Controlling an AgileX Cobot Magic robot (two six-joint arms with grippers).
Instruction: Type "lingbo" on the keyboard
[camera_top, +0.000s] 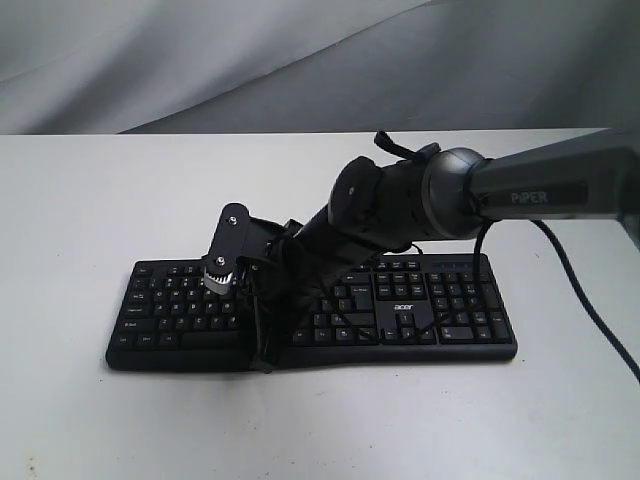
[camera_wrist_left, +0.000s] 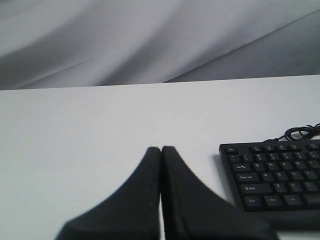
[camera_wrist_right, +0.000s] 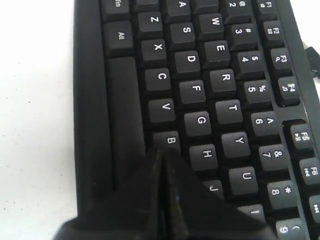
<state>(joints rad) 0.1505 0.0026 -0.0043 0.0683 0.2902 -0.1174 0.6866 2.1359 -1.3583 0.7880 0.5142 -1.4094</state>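
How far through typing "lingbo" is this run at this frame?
Done: unverifiable; no screen shows what was typed. In hand: the shut right gripper has its tip at the B key of the keyboard; whether it presses is unclear. Remaining: at least O. The left gripper is shut, beside the keyboard over the table.

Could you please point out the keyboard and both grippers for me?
keyboard (camera_top: 403, 308), exterior view, on its logo patch.
left gripper (camera_wrist_left: 160, 149), left wrist view, between the shut fingertips.
right gripper (camera_wrist_right: 160, 153), right wrist view, between the shut fingertips.
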